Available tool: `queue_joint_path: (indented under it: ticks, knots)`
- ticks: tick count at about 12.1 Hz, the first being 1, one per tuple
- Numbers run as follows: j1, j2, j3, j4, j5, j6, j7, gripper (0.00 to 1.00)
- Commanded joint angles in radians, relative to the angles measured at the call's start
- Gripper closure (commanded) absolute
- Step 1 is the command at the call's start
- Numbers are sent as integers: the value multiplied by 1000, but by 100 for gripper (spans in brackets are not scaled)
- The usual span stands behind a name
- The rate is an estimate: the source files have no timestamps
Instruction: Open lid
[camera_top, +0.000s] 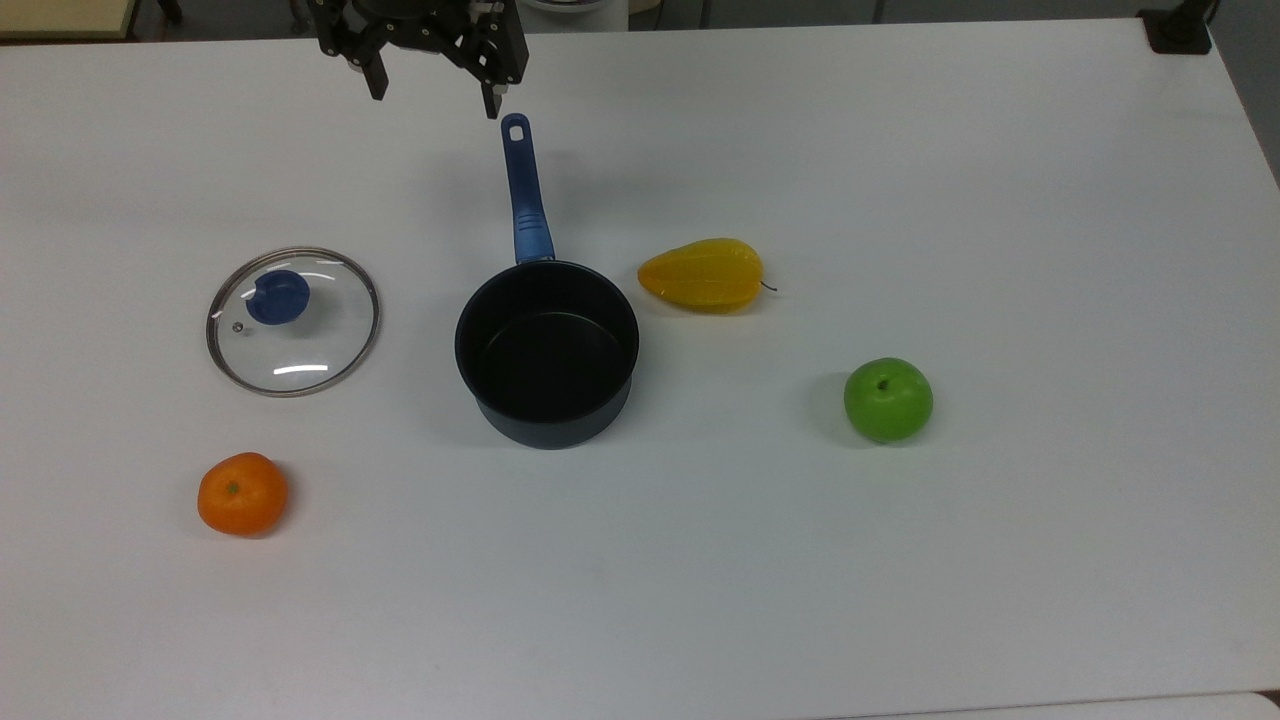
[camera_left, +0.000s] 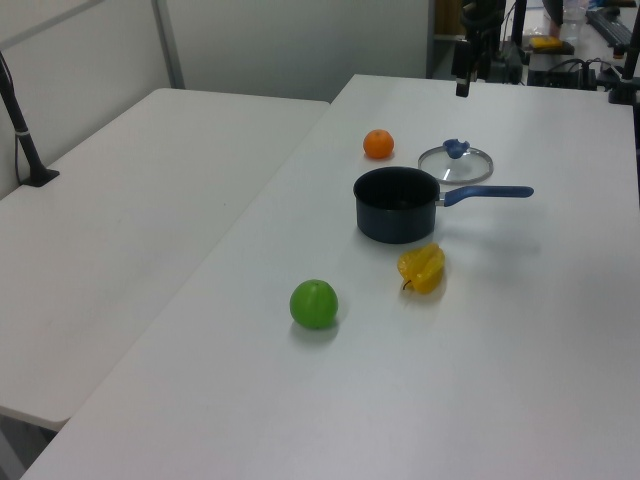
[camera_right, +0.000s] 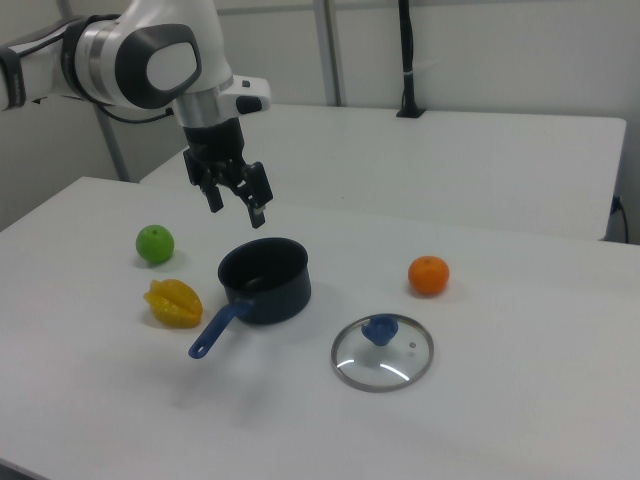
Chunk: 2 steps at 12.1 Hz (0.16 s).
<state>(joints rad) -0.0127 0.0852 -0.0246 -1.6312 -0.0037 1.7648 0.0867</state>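
- The lid (camera_top: 292, 321) lies flat on the worktop (camera_top: 900, 550), left of centre in the top view, apart from the saucepan (camera_top: 547, 352), so the pan is already uncovered.
- The end effector (camera_top: 436, 93) hangs released and empty at the upper edge, holding nothing.

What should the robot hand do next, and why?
Probably nothing more than lift away and stop. The lid already lies flat on the table, apart from the open pan, and the gripper hangs open and empty above the table near the end of the pan's handle. The job looks done.
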Motion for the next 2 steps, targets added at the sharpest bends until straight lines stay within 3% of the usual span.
queue_joint_path:
  ticks: [1,2]
  knots:
    - [7,-19,-3,-15,-15,-13,19,0]
    - [10,-19,-3,-15,-15,-11,19,0]
